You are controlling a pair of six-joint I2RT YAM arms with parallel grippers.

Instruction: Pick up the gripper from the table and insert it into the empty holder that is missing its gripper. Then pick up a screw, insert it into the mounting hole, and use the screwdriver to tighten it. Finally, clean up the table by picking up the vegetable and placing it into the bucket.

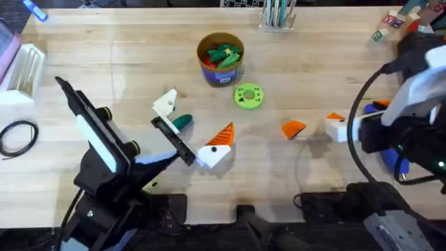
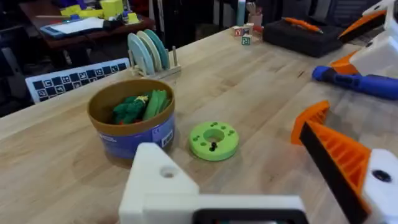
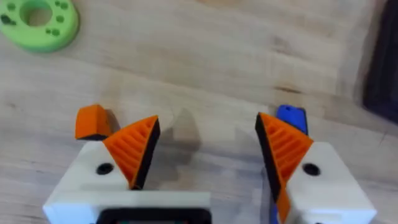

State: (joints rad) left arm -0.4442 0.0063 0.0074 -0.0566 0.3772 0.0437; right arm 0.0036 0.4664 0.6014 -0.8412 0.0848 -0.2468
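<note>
Spotting loose gripper on bare table, between green disc and right gripper. Seen from right wrist as lying just beside one white finger, outside the gap, apparently not touching. Reading right gripper's fingers as apart, both orange pads in place, nothing held.

Judging loose gripper as light, hard, rigid plastic: no give, no risk of crushing, but easy to flick away or tip with a glancing touch. Wedge shape, so likely to squirt out if pinched across the sloping faces. Better taken across two flat parallel sides, ribbed face left free and turned toward the mate. Ribs probably help friction against the pads; smooth flanks likely slippery. Cannot tell which face is down on the wood.

Placing holder as the plain white finger of left gripper, bare of pad, mounting hole visible on top in left wrist view. Left gripper's fingers wide apart, empty, opposite finger carrying its orange pad. Expecting a snug fit, so wedge needs square alignment, not force.

Logging the rest: vegetable on the wood just beside the left arm's black bar, near holder; bucket upright farther off, already holding green toy produce; screwdriver lying near right gripper. Not making out any screw.
</note>
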